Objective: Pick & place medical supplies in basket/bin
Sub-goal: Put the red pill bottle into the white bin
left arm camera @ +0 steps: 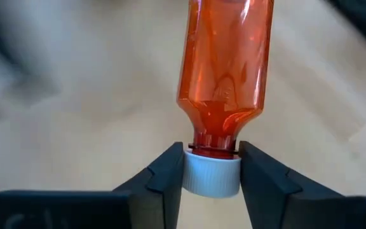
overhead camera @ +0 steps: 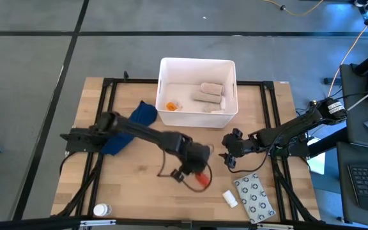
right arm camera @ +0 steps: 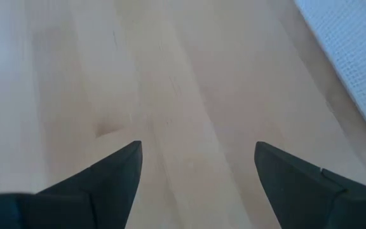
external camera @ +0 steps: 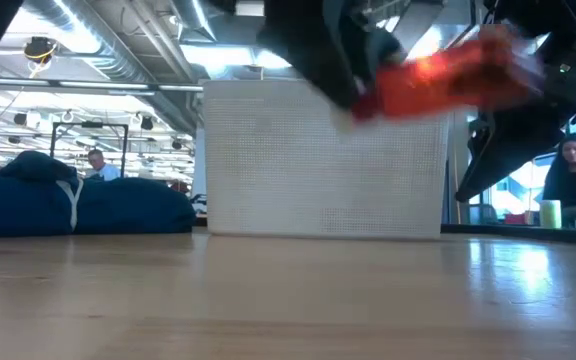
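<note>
Left gripper [left arm camera: 211, 175] clamps the red bottle [left arm camera: 226, 70] by its white cap.
Bottle hangs clear of the table [overhead camera: 139, 191], near the white bin [overhead camera: 197, 64]; right gripper [right arm camera: 196, 168] waits open.

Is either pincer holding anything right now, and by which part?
The left pincer holds the red bottle by its white cap. The right pincer is open and empty.

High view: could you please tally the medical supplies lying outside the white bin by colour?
Orange-red: 1, the orange-red bottle, its cap clamped in the left gripper
White: 2, the small tube and the capped bottle
Grey: 1, the ring-patterned packet
Total: 4
</note>
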Controlling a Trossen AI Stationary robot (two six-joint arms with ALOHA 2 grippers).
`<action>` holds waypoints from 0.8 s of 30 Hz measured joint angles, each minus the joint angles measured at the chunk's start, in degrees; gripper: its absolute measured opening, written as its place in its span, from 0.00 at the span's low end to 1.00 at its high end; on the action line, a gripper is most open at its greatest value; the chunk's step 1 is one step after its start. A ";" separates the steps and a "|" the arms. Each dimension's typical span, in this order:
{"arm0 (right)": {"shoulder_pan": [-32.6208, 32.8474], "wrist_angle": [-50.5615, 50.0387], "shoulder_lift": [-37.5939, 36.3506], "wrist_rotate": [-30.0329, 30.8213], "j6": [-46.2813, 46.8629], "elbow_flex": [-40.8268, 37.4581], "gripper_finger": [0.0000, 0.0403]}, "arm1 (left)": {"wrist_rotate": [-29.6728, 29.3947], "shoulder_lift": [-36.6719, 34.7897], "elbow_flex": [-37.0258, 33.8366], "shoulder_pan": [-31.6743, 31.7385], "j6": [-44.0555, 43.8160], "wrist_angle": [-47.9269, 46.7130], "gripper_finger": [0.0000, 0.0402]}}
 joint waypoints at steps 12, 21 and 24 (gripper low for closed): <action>0.01 0.11 0.00 -0.36 -0.41 0.00 0.75 | -25.69 -20.41 0.46 16.98 2.81 1.22 0.31; 0.00 0.10 0.00 0.61 -1.58 0.00 0.75 | -12.45 -14.25 0.33 38.92 4.77 0.92 0.31; 0.00 0.07 0.00 0.62 -1.62 0.00 0.75 | -12.07 -10.58 0.33 42.92 4.88 -0.04 0.31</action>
